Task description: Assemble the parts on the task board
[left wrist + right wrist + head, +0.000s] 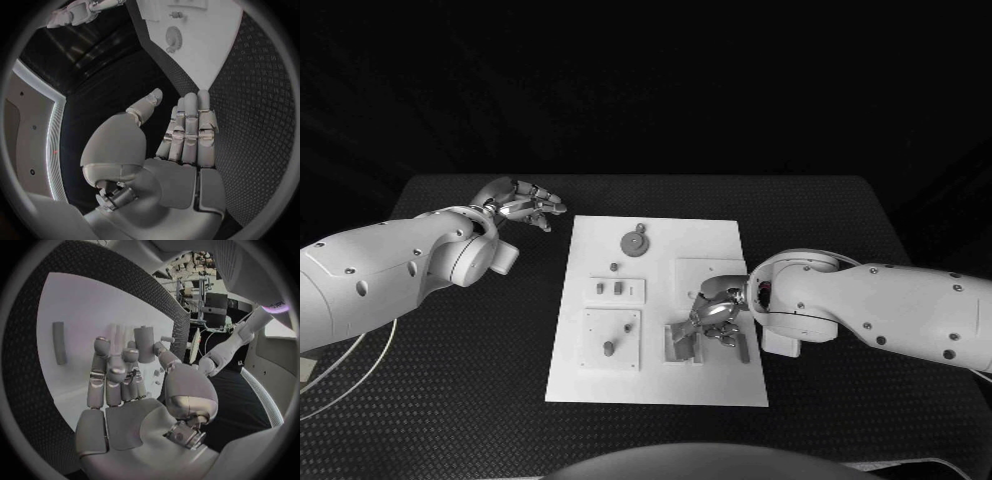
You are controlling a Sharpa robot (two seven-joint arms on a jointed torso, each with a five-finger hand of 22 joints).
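We saw the right hand (pixel 717 318) holding a grey block over the task board (pixel 661 385) mid-frame, left hand (pixel 524 205) open, empty upper left.

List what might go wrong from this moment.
The right hand works low among grey parts on the task board; its fingers may knock the loose strip aside. Its arm hides the middle of the board's right edge from the head view, so slips there may go unseen.
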